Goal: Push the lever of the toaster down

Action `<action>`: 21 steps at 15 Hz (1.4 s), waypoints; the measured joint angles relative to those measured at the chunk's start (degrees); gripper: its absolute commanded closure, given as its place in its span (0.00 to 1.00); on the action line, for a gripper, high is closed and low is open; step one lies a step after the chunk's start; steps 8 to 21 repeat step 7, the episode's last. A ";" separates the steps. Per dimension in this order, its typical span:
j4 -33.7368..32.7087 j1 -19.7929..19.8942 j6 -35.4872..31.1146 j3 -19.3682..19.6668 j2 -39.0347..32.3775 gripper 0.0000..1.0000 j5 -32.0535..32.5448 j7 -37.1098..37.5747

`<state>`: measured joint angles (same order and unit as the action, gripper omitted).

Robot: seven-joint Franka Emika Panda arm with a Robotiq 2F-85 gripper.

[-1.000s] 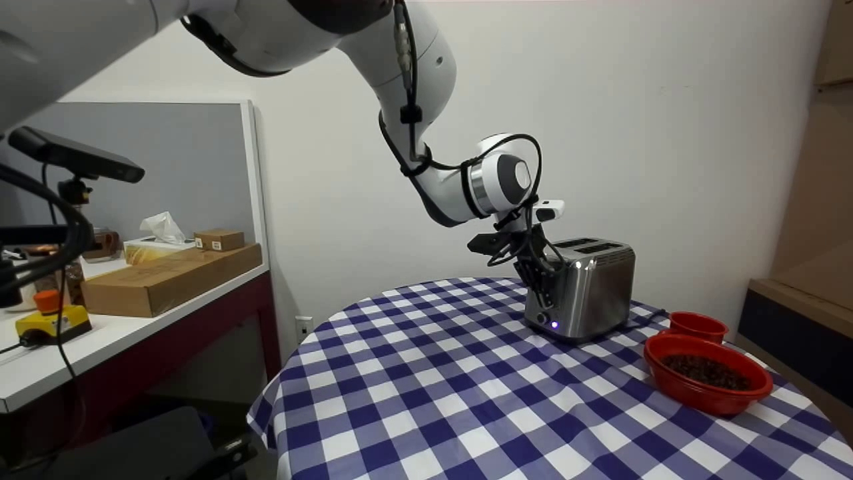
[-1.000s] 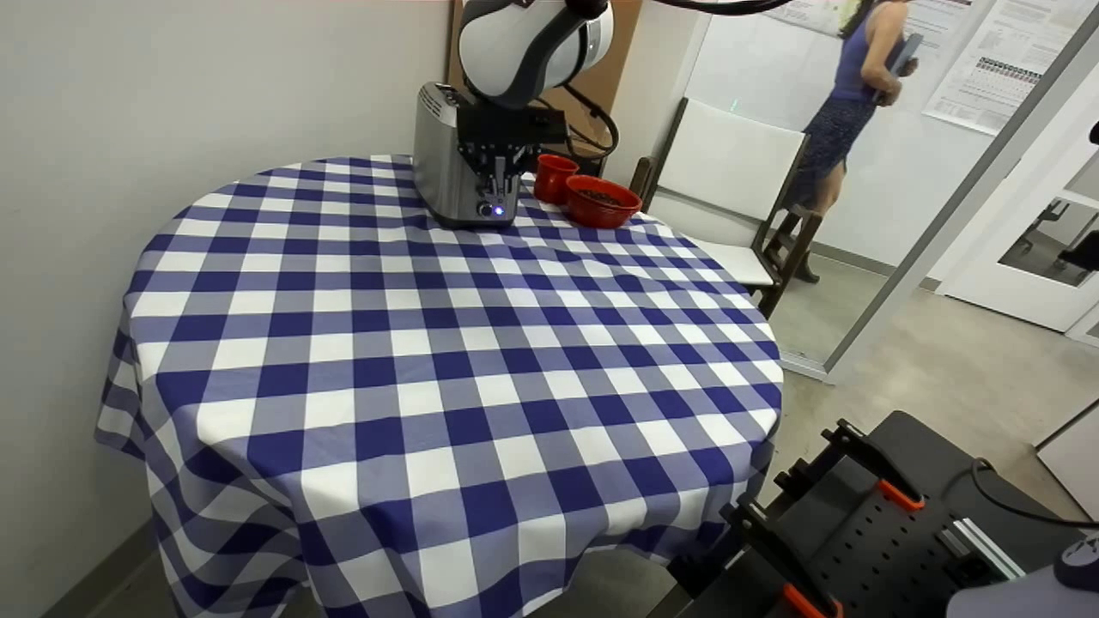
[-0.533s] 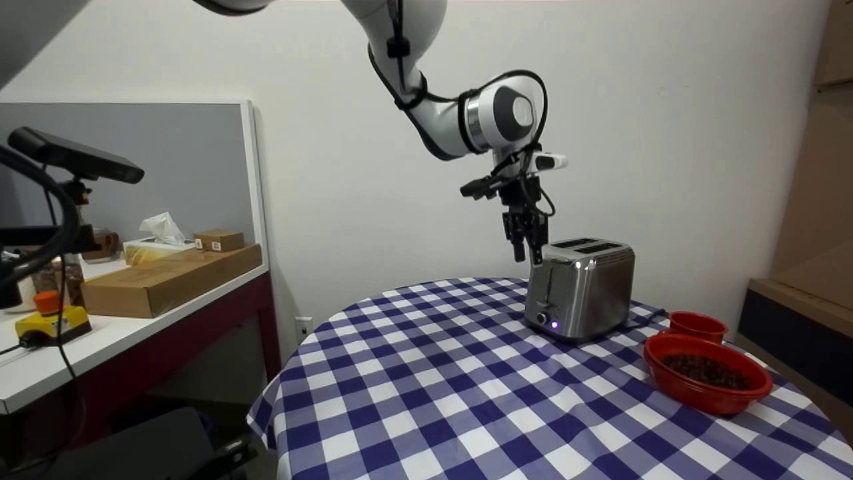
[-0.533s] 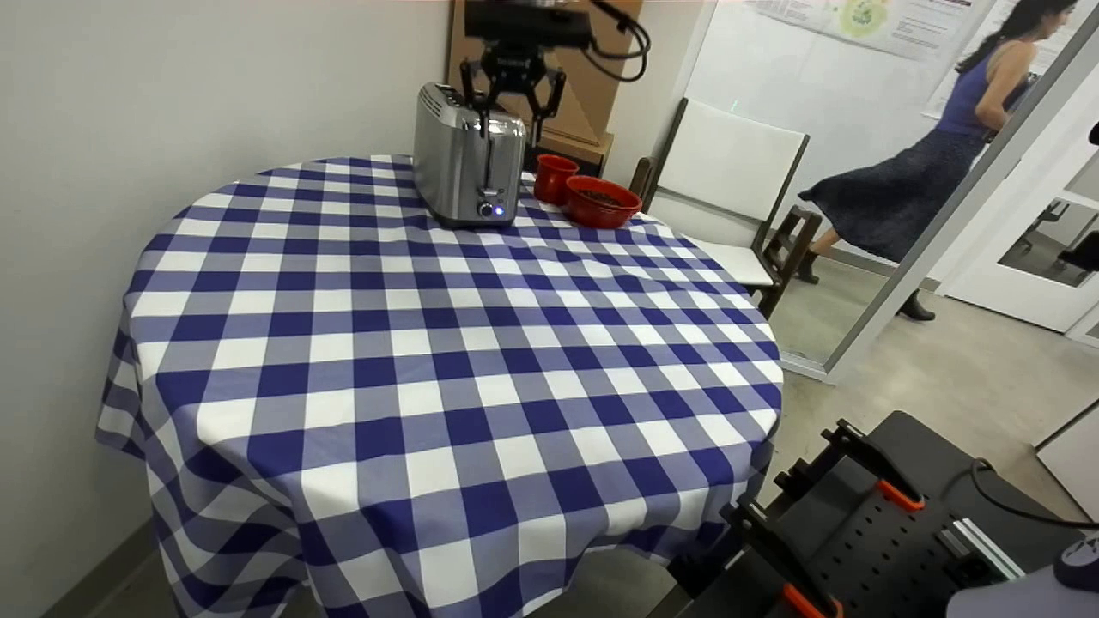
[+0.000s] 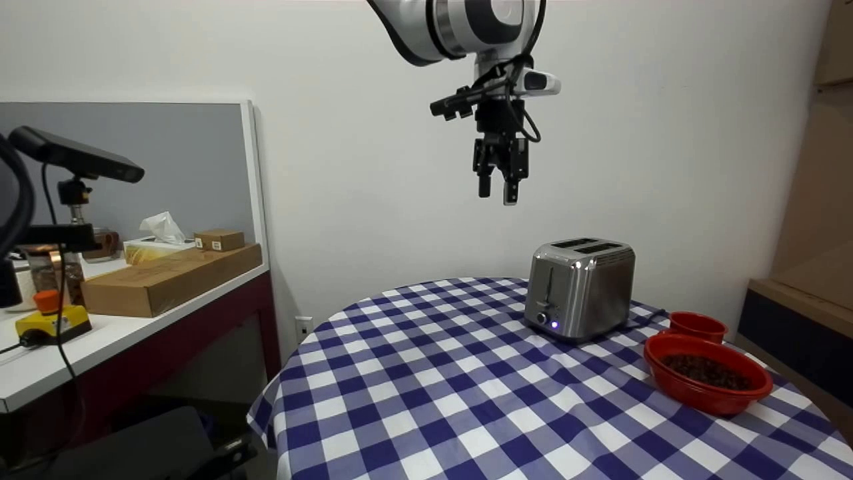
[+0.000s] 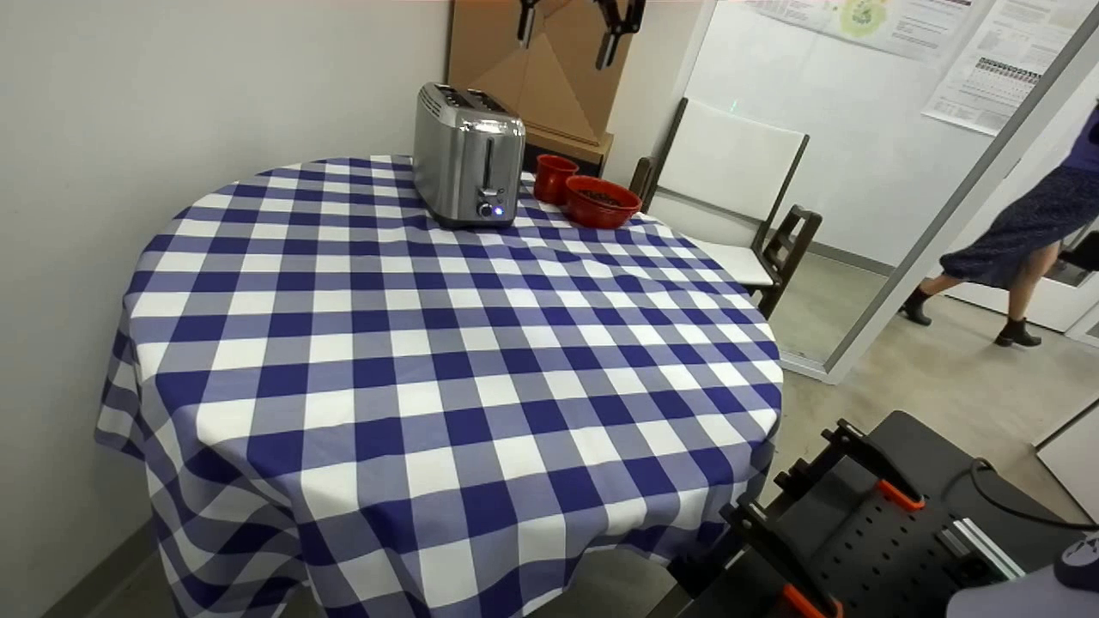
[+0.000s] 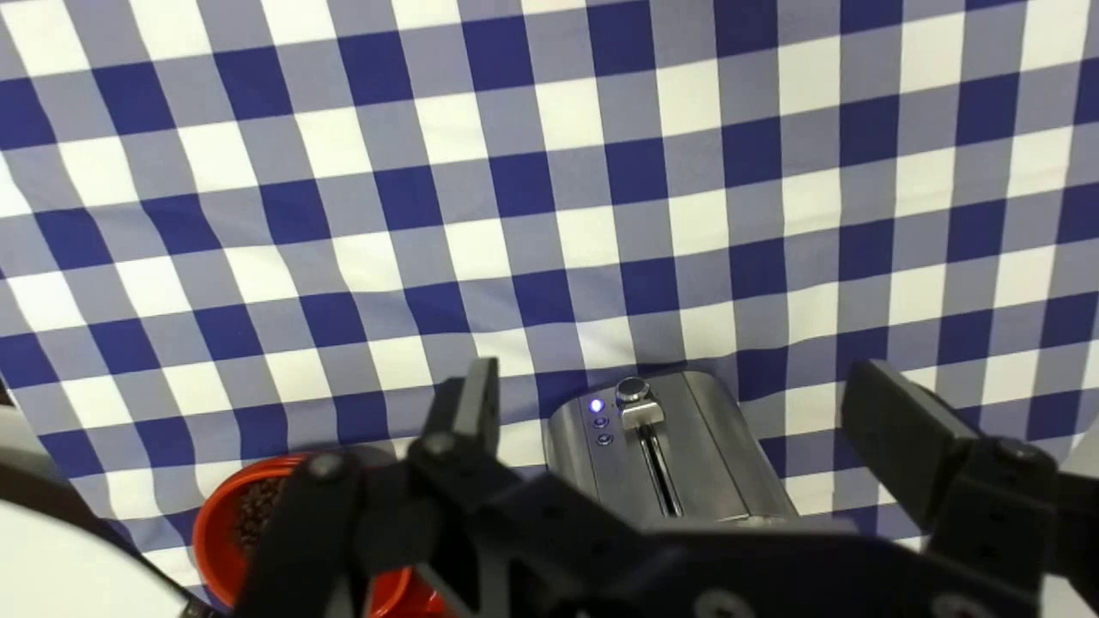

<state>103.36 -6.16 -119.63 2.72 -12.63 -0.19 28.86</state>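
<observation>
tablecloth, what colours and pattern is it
The tablecloth is checked in dark blue, greyish blue and white; it shows best in an exterior view.

We see soft, even light on the wall (image 5: 373, 187). Glare glints off the toaster (image 6: 468, 163) in both exterior views. Toward seven o'clock in an exterior view, shadow pools under the counter (image 5: 126, 335). In the wrist view, the gripper (image 7: 674, 396), around six o'clock, blurs.
</observation>
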 measured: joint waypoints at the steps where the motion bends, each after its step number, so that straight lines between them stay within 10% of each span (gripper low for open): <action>1: 3.02 0.55 0.00 -0.39 3.26 0.00 -0.77 -3.29; 7: 16.61 3.00 1.26 -1.08 19.25 0.00 -4.39 -19.02; 21: 16.61 3.00 1.26 -1.08 19.25 0.00 -4.39 -19.02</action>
